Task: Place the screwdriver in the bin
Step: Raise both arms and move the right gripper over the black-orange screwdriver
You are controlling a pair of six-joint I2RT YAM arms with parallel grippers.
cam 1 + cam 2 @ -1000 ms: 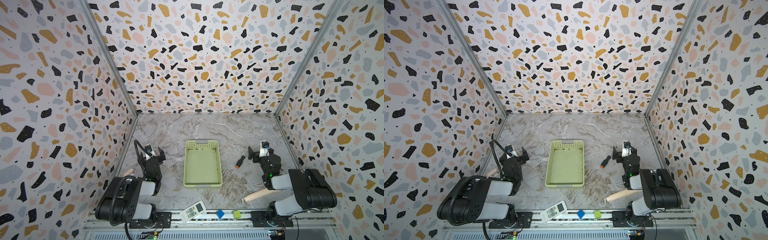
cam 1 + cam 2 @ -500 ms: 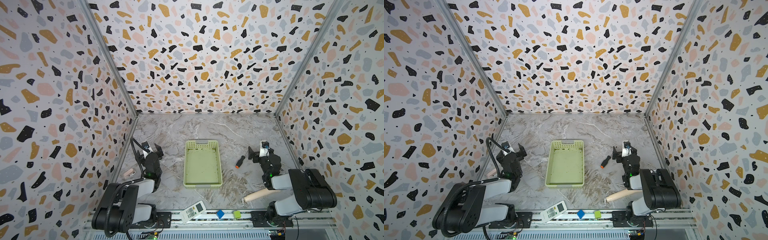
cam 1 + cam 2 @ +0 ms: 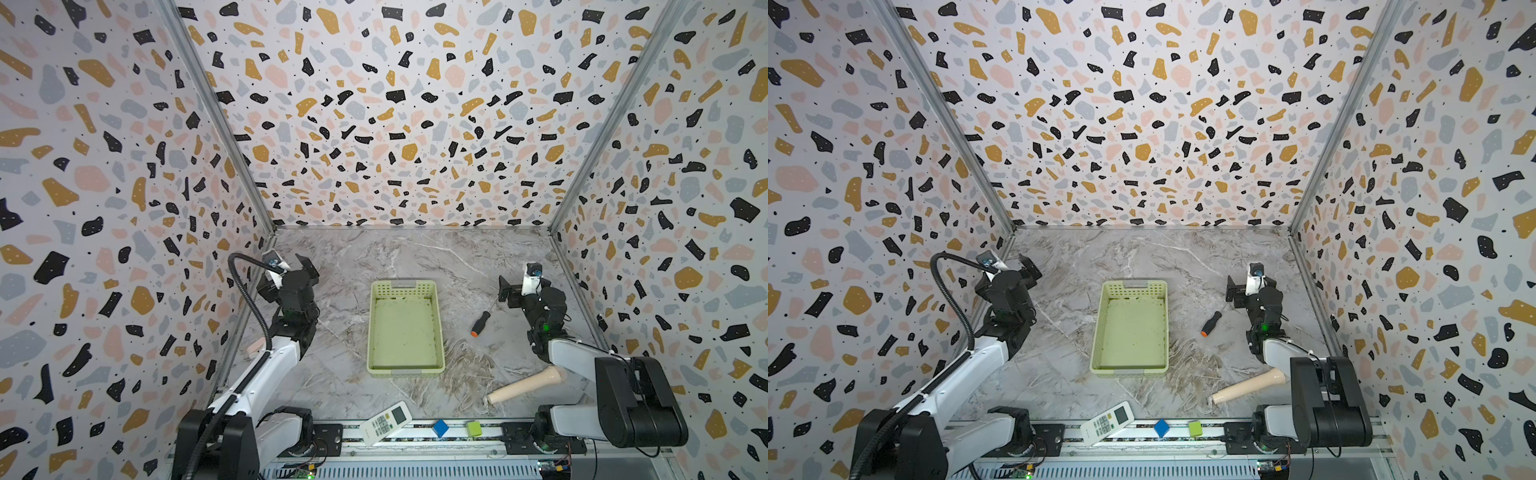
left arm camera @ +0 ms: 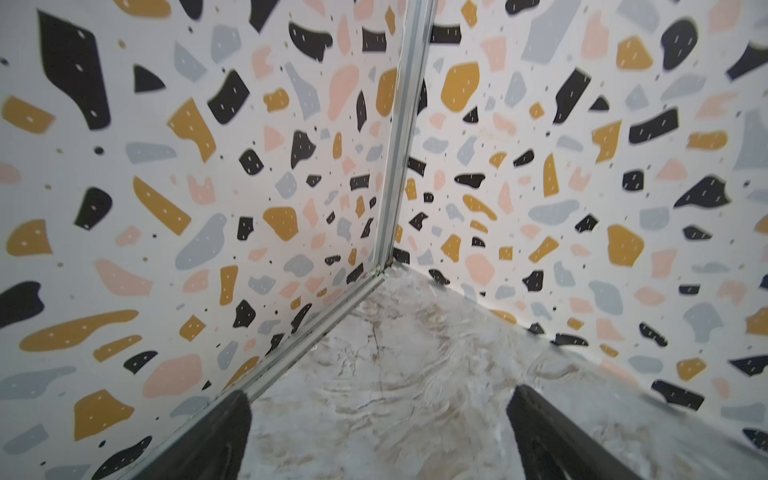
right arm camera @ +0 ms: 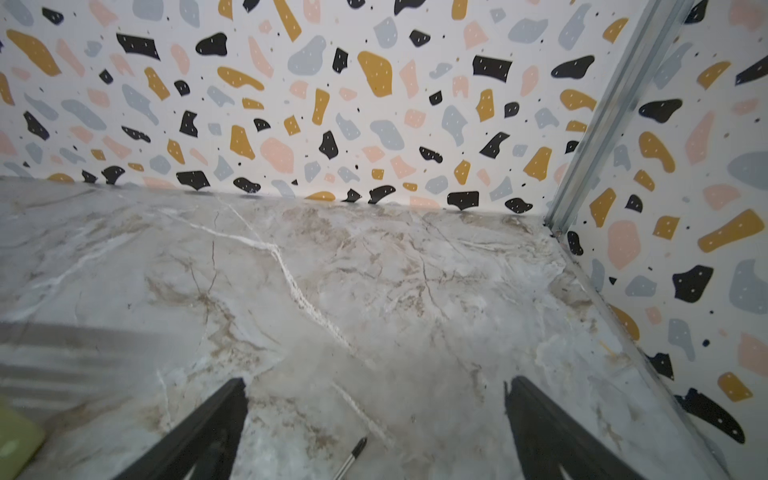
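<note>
Yellow-green, the bin (image 3: 406, 284) sits at centre frame in both top views, and I find the screwdriver (image 3: 481, 322) lying on the marble tabletop (image 3: 415, 253) just right of it, outside and apart from it. The right gripper (image 3: 508, 292) stands just beyond the thin shaft with its jaws fully parted, holding nothing. The right wrist view cuts off all but the shaft tip at its bottom edge. The left gripper (image 4: 378, 399), by the left wall, is likewise spread and empty, and the right arm is beside the beige wooden handle (image 3: 521, 385).
</note>
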